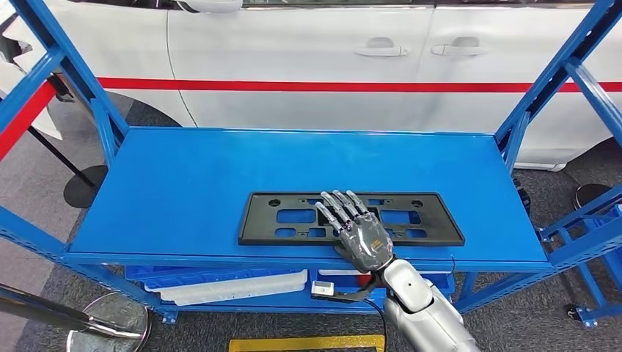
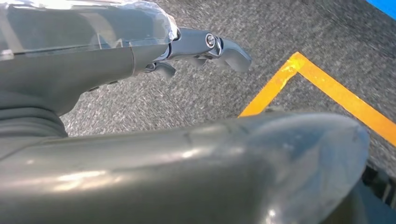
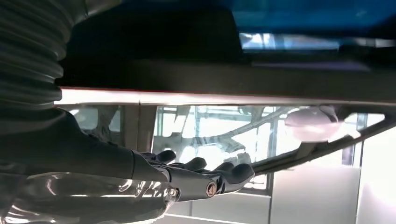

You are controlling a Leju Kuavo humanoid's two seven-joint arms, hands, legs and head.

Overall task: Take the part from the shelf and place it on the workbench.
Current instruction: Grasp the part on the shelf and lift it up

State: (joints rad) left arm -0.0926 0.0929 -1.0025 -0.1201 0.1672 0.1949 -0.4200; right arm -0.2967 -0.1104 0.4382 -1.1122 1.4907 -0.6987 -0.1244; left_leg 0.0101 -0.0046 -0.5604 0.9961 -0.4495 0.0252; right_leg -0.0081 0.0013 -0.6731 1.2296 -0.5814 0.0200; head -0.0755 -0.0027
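The part, a flat black plate frame [image 1: 257,220] with cutouts, lies on the blue shelf's top board [image 1: 183,176], close to the front edge. My right hand [image 1: 356,231] reaches in from below. It is stretched flat over the frame's near middle, fingers straight and apart. In the right wrist view the right hand [image 3: 196,179] holds nothing, and a gap shows between its fingers and the dark frame [image 3: 154,42]. My left hand [image 2: 201,49] hangs over grey floor, holding nothing.
A white car [image 1: 308,59] with a red stripe stands right behind the shelf. Blue slanted uprights [image 1: 81,81] [image 1: 543,81] flank the board. White pieces [image 1: 227,286] lie on the lower shelf. Yellow floor tape [image 2: 327,86] and a round stand base [image 1: 110,330] are near my feet.
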